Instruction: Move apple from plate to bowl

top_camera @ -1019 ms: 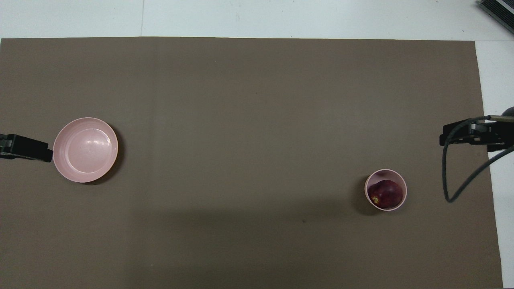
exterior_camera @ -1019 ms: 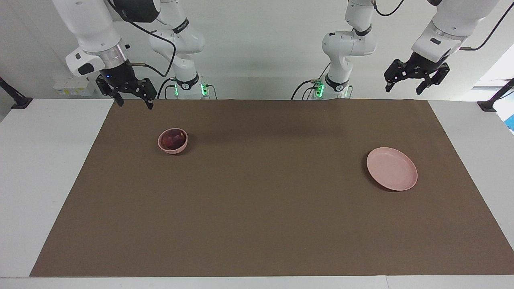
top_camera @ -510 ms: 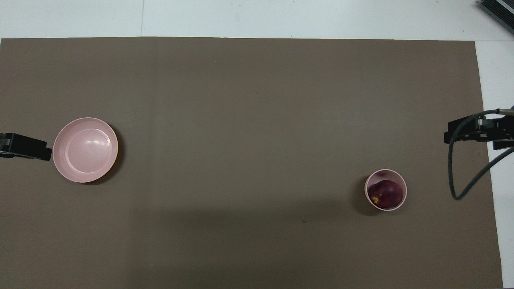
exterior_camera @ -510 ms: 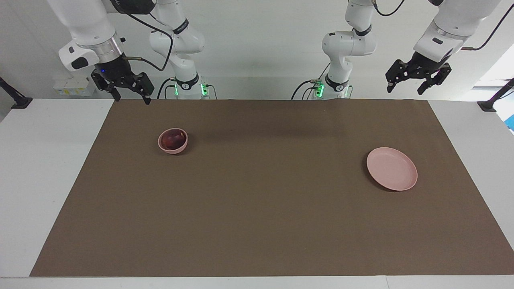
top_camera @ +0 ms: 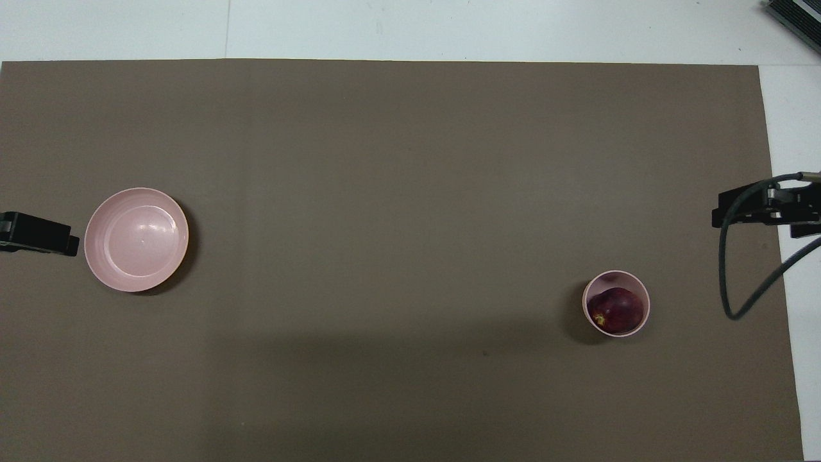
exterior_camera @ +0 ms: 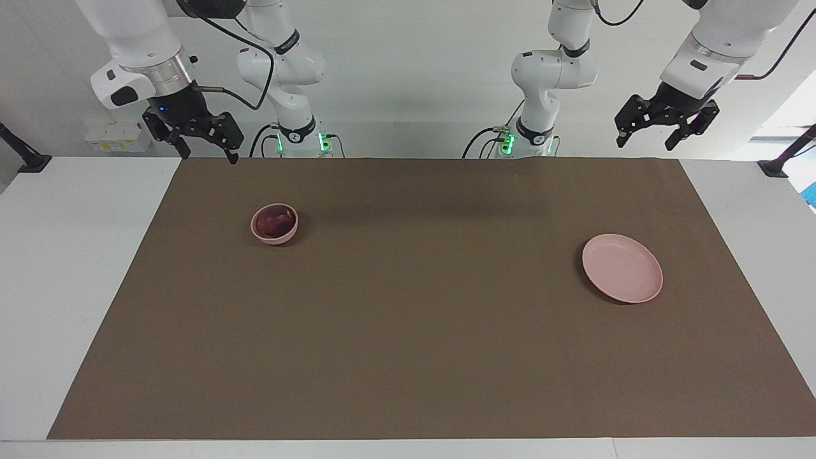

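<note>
Overhead view shows the apple in the bowl and the plate bare, while the right end effector has risen clear, wide and empty, like the waiting left end effector, so the task looks done.

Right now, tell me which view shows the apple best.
The overhead view: it looks straight into the bowl, so the apple and its yellowish patch show whole. The facing view gives only a dark top above the rim.
</note>
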